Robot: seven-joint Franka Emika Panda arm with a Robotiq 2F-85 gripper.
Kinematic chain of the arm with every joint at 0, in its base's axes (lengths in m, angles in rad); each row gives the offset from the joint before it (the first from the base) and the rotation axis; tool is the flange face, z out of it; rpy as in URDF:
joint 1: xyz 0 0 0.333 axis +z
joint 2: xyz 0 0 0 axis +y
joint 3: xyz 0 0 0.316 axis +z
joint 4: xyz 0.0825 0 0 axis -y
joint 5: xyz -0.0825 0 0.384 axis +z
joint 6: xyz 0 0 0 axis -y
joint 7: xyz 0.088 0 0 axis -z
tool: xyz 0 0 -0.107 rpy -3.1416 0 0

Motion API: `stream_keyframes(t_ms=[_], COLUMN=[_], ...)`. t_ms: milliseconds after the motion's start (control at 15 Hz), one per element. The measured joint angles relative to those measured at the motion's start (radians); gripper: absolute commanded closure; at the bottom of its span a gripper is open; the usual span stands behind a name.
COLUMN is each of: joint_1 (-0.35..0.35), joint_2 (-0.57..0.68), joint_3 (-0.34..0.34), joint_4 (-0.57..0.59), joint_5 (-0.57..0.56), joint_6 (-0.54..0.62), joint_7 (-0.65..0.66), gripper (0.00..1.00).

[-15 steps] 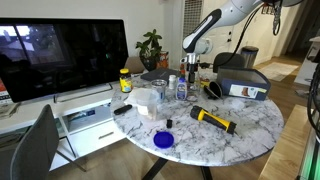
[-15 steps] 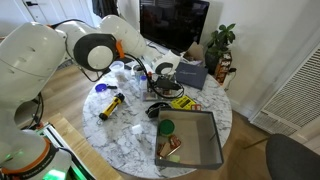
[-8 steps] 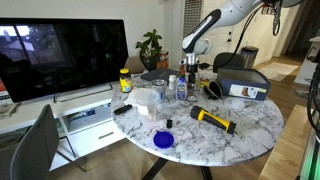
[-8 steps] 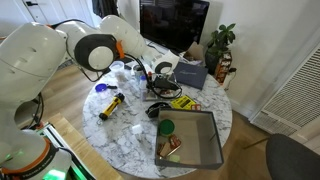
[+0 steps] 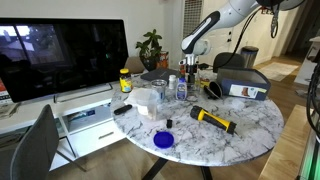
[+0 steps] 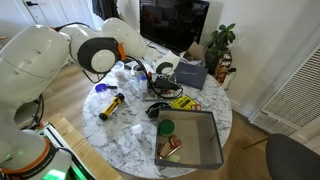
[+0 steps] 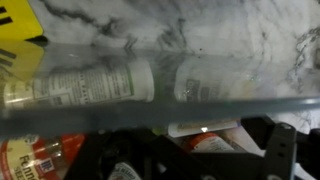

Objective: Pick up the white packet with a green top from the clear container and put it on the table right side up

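The white packet with a green top [image 6: 166, 127] seems to be the small green-and-white patch at a corner of the clear container [image 6: 205, 150], but it is too small to be sure. The gripper [image 5: 188, 63] hangs over the table [image 5: 240, 125] among bottles, at that container. Its jaws are tiny in both exterior views and partly cut off in the blurred wrist view, but they are open. The wrist view shows a lying bottle [image 7: 90, 85] behind a smeared clear rim.

Glossy white arm [image 6: 45, 60] — rounded, black joints

wrist view mostly blur
bottle [image 7: 90, 85] label unreadable; gripper [image 5: 188, 63] too small in an exterior view, but jaws open
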Motion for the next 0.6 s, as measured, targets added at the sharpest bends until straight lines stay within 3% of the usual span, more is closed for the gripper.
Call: stream_keyframes(t_ms=[267, 333, 400, 600], joint_1=[0.0, 0.001, 0.001, 0.002], joint_2=[0.031, 0.037, 0.043, 0.056], joint_3=[0.0, 0.0, 0.0, 0.0], joint_4=[0.022, 0.028, 0.033, 0.056], joint_5=[-0.019, -0.024, -0.031, -0.04], joint_6=[0.0, -0.004, -0.012, -0.03], joint_7=[0.0, 0.0, 0.0, 0.0], gripper=[0.01, 0.07, 0.27, 0.51])
